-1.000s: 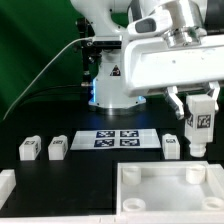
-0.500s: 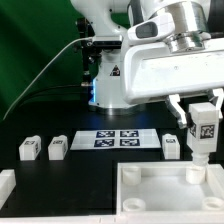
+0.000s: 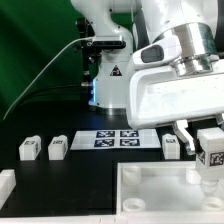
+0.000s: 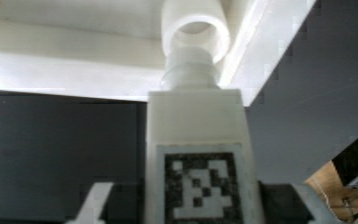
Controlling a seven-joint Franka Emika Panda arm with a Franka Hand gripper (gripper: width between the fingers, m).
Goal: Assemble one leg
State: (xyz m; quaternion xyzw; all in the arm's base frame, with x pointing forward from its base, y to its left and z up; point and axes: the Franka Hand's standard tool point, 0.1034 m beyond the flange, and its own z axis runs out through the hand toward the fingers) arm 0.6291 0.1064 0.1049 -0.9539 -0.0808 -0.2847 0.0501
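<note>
My gripper [image 3: 211, 143] is shut on a leg [image 3: 211, 158], a small white block with a black-and-white tag, held upright at the exterior view's right. Its lower end hangs over the near right corner socket of the large white tray-like piece [image 3: 160, 196]. In the wrist view the leg [image 4: 201, 140] runs down between my fingers [image 4: 101, 203] toward a round socket [image 4: 199, 34] in the white piece. Three other legs lie on the black table: two at the exterior view's left [image 3: 28, 149] [image 3: 57, 148] and one [image 3: 171, 146] just left of my gripper.
The marker board [image 3: 117, 139] lies at the middle of the table behind the tray-like piece. A white block [image 3: 6, 187] sits at the exterior view's lower left corner. The arm's white base [image 3: 110, 70] stands behind the marker board.
My gripper has moved down and toward the exterior view's right with the leg in it, ending over the tray-like piece's near right corner.
</note>
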